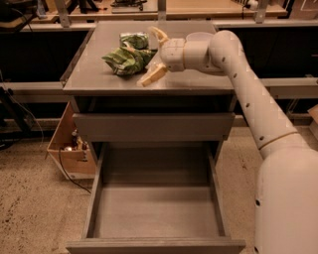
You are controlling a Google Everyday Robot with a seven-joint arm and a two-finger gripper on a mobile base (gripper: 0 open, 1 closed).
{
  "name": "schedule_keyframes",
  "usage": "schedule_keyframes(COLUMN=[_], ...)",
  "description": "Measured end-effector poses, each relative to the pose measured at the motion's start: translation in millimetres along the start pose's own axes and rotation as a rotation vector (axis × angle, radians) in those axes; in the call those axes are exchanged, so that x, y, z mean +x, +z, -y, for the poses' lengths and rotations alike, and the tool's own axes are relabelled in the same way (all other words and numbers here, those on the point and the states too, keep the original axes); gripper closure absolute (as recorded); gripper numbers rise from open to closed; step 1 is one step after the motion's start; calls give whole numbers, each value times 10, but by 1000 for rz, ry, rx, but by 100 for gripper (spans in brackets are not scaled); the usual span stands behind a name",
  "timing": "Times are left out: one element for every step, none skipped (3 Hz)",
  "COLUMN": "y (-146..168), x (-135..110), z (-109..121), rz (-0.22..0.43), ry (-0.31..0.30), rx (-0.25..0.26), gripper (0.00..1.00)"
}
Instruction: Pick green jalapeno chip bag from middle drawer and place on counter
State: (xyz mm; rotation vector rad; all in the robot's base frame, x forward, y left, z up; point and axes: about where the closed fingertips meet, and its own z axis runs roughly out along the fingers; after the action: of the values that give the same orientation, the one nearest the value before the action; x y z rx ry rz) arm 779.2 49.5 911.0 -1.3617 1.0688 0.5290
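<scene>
So the bag (pixel 125 59) is up on the desk (pixel 198 82), lying crumpled on the left-middle part of the top, back from the front edge; it's not in the drawer (pixel 154 218), which stands wide open at the bottom of the cabinet, grey floor and tall side walls in plain view.

The arm (pixel 248 94) comes up from the robot's body at the lower right and climbs at a slant to a bend above the desk's right rear part; from there it turns and runs roughly level toward the left across the top, with the wrist low over the surface.

The jaws are at the end of that, just right of the bag, and they're spread wide; one finger (pixel 158 35) points up and back, ending close to a second green pack (pixel 134 39); the other finger (pixel 153 75) angles down toward the desk's front edge, tip at or just above the surface. They've got hold of nothing; the bag's right end pokes into the gap between the two fingers, but neither finger is pressed on it; can't tell if that end touches the palm.

The second pack, a compact roll-ish thing, lies just behind the bag, touching or nearly; the shallower drawer (pixel 154 127) right under the top is closed; a cardboard box (pixel 67 149) sits on the floor left of the cabinet; wooden tables (pixel 198 6) run along the back.
</scene>
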Motion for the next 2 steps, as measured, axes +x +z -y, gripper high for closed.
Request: schedule_keyframes(y=[-448,-945], x=[-231,-641], z=[-121,-243], rz=[8,8], ry=[20,-21], rx=[8,70], gripper=[0,0])
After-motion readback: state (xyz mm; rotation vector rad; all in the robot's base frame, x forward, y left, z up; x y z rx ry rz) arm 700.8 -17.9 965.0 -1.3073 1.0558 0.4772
